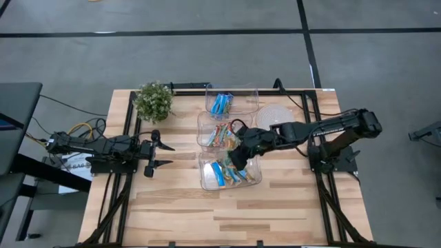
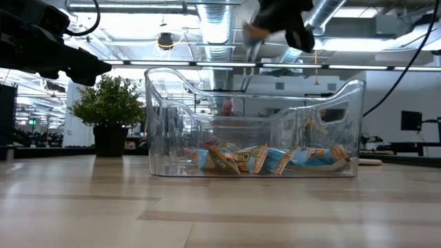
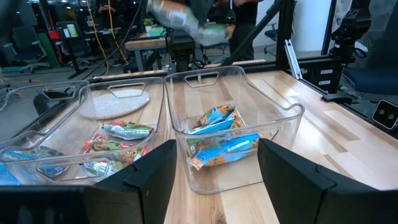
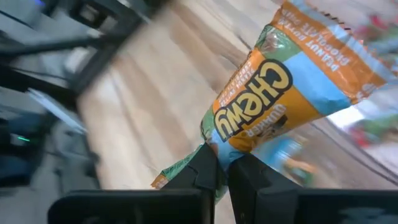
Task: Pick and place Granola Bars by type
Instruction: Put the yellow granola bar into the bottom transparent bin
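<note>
My right gripper (image 4: 222,169) pinches a tan-orange bar (image 4: 283,93) by its end, jaws nearly closed, above the near tub (image 1: 253,180). The left gripper (image 1: 164,156) waits at the left, jaws wide, empty. All three tubs appear loaded; sorting is probably nearly complete.

"CHEWY" is printed in white on the tan-orange and light blue granola bar wrapper (image 4: 283,102); the smaller print is blurred
</note>
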Controlling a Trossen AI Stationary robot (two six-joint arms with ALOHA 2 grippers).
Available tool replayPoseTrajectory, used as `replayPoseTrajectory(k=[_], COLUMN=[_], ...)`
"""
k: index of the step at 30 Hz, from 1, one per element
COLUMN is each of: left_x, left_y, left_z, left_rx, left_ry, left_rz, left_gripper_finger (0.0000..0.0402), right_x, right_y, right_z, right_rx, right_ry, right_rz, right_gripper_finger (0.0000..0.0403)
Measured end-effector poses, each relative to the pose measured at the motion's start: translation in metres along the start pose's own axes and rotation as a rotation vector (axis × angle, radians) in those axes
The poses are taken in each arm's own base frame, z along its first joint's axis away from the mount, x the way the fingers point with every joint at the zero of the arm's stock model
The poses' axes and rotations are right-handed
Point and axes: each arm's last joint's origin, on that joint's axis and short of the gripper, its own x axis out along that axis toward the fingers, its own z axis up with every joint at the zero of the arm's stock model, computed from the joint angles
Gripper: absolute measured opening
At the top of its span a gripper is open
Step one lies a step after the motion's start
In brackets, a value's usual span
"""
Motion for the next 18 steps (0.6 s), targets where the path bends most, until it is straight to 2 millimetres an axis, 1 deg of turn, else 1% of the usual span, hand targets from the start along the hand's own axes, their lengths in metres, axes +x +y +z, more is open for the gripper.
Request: replayPoseTrajectory(k=[6, 10, 15, 18], left_x=[0.0, 0.0, 0.0, 0.0], left_y=[0.0, 0.0, 0.0, 0.0], left_z=[0.0, 0.0, 0.0, 0.0], left_rx=[0.0, 0.0, 0.0, 0.0], left_ry=[0.0, 0.0, 0.0, 0.001], left_rz=[0.0, 0.0, 0.0, 0.001], left_gripper_finger=[0.0219, 0.0219, 0.0219, 0.0219], right_x=[0.001, 0.016, 0.043, 0.056], right_y=[-0.015, -0.024, -0.028, -0.03], right_z=[-0.011, -0.022, -0.032, -0.038], right_rx=[-0.053, -0.06, -0.068, -0.064], right_ry=[0.129, 0.243, 0.375, 0.436], right_rz=[-0.141, -0.224, -0.218, -0.212], right_gripper_finger=[0.0014, 0.0013, 0.0015, 0.0014])
